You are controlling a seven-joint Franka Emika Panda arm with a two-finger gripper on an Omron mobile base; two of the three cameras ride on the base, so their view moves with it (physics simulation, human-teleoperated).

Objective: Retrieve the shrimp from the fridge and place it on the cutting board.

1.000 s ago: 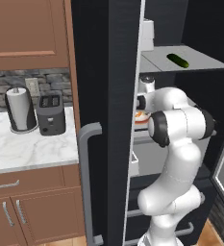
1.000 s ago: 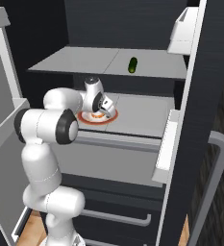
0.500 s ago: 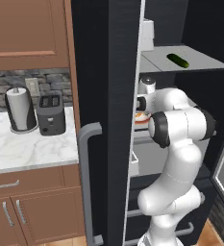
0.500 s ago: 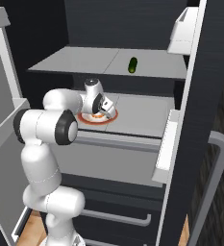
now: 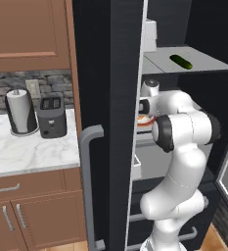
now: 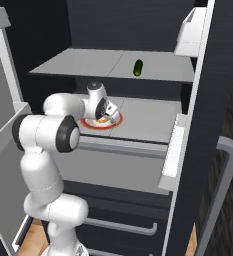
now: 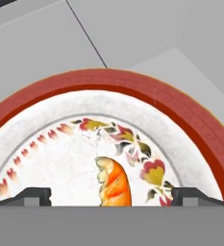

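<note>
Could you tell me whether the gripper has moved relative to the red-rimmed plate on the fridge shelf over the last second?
Yes, down a little: in the right base view the gripper hangs closer to the plate than before, open around the shrimp.

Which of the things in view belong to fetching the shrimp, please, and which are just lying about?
Job:
- shrimp, on the plate
- fridge, door open
- gripper, open, straddling the shrimp

Lying about:
- cucumber, upper shelf
- toaster and paper towel roll, on the counter
</note>
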